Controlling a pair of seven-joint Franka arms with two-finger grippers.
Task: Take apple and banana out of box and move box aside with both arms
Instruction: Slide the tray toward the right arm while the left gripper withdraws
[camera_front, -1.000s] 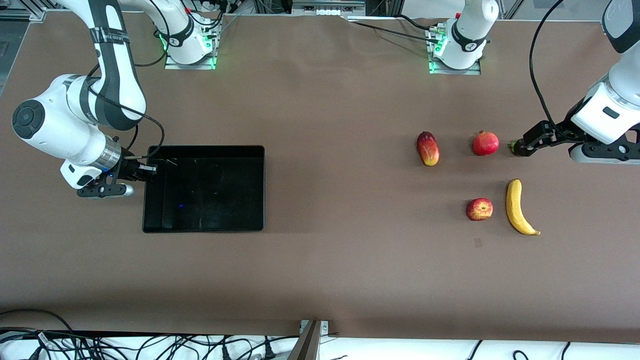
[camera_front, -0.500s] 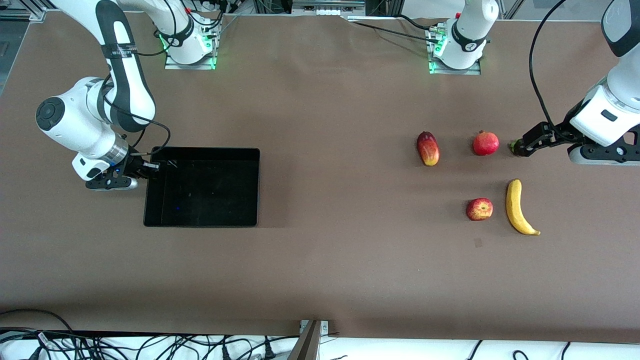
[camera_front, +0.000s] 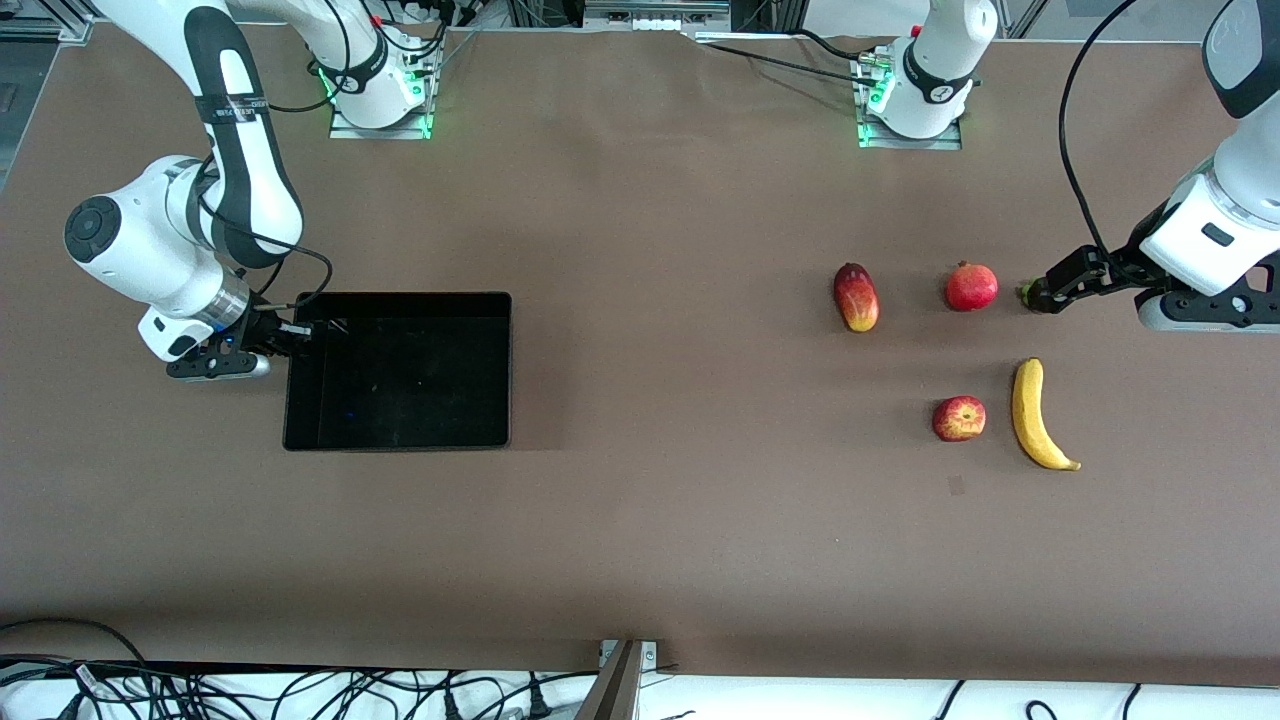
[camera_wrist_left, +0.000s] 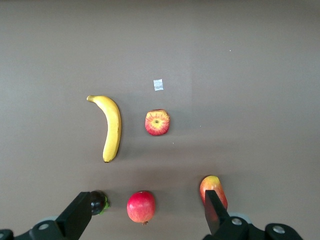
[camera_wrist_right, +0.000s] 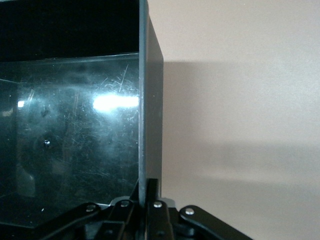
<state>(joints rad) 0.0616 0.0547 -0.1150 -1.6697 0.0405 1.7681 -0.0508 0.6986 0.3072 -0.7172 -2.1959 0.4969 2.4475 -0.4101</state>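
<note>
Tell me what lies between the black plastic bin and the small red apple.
Nothing: in the front view only bare brown table separates the black plastic bin from the small red apple.

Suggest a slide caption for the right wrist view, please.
Right tool shut on the black bin's wall, glossy floor visible.

Left gripper (camera_wrist_left: 145, 220): fingers spread wide, hanging over fruit row. Under it: pomegranate (camera_wrist_left: 141, 206) between fingers, dark small fruit (camera_wrist_left: 98, 202) by one finger, mango (camera_wrist_left: 213, 190) by other (loose row). Apple (camera_wrist_left: 157, 122) and banana (camera_wrist_left: 111, 127) lie apart, bare gap between them.

Right gripper (camera_wrist_right: 148, 192): pinched on bin (camera_front: 400, 371) wall; bare table outside wall, bin floor unobstructed.
</note>
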